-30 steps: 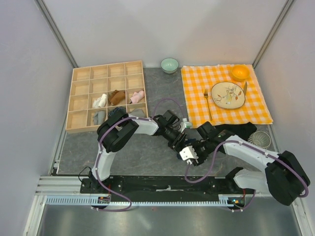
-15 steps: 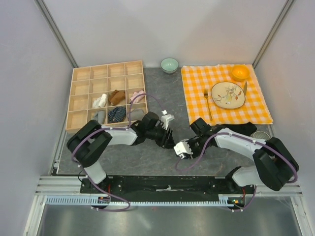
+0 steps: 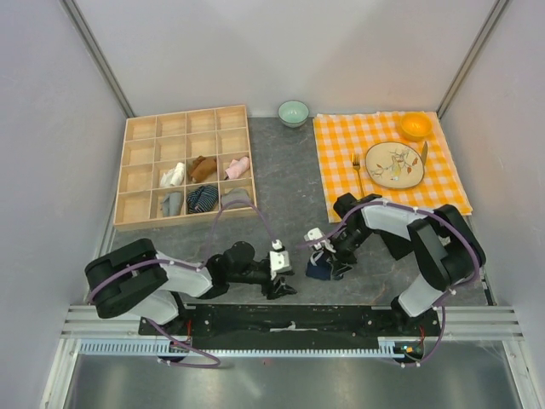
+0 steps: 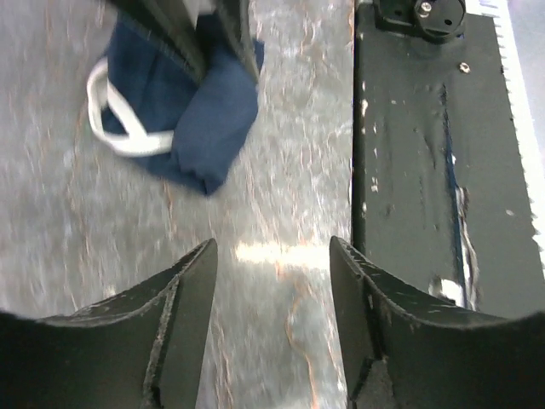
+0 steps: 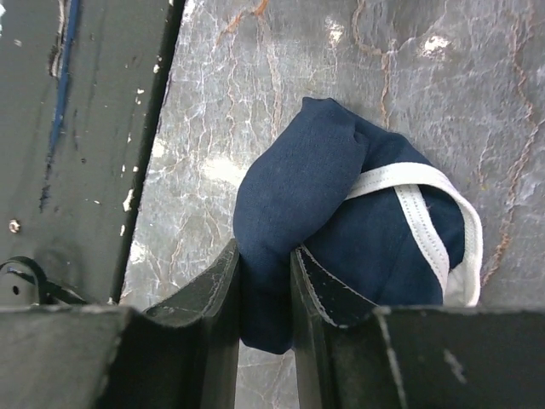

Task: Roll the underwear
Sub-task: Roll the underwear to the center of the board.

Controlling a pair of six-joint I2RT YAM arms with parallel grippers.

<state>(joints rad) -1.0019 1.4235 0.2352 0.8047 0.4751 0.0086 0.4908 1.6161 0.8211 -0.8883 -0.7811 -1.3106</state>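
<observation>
Near the front edge of the grey surface (image 3: 281, 170), at about 5 o'clock from its middle in the top view, the underwear (image 3: 318, 271) lies bunched into a loose navy bundle with white trim looping across it. The right jaws come in from the 2 o'clock side and are closed narrow on a fold of the navy fabric; the right wrist view shows that fold of the underwear (image 5: 341, 213) pinched between the two dark fingers, with the rest of the bundle resting on the surface. The left jaws sit low at 9 o'clock of the bundle, just beside it but apart, and stand wide with nothing between them. In the left wrist view the underwear (image 4: 183, 111) shows at 11 o'clock beyond the spread fingers; that view is blurred, so the bundle looks only partly rolled, though I cannot be sure. A wooden tray (image 3: 140, 128) with small rolled garments in some compartments sits at 10 o'clock, a green bowl (image 3: 294, 112) at 12 o'clock, and a checked cloth (image 3: 336, 145) at 2 o'clock carries a plate (image 3: 394, 164), a fork (image 3: 357, 175) and an orange bowl (image 3: 415, 125).
</observation>
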